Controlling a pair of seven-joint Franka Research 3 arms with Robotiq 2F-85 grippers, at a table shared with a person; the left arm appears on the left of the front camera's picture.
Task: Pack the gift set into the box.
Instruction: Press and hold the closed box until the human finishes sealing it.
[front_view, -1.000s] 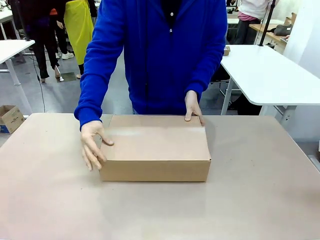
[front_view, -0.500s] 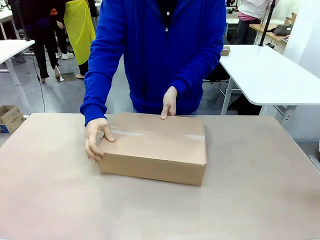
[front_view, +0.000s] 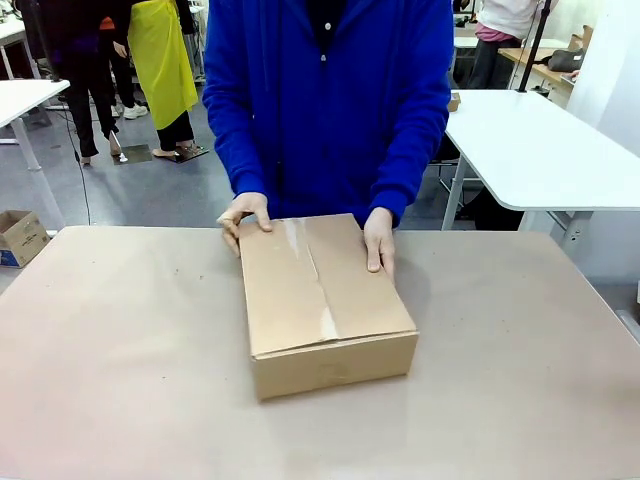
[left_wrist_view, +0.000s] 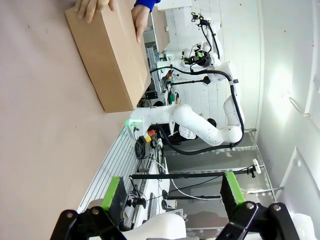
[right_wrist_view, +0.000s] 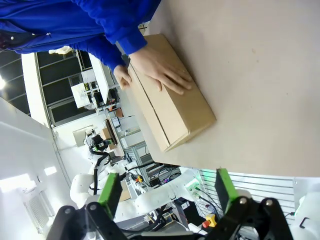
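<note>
So the box (front_view: 320, 300) sits flaps shut mid-tabletop (front_view: 110, 380), nearer the far edge, short end facing the robot's side. The person's got one hand (front_view: 243, 213) on a far corner and the other hand (front_view: 380, 243) gripping the long right side. Left pincer (left_wrist_view: 172, 180) and right pincer (right_wrist_view: 167, 177) both hang spread wide, gripping nothing, well apart from the box. A small carton (front_view: 20, 235) is on the floor off the left edge.

no text, label, brand or number can be read here. the closed brown corrugated cardboard box (front_view: 318, 300) shows plain faces with a clear tape strip along its top seam. the small cardboard carton on the floor (front_view: 20, 237) carries print too small to read.
</note>
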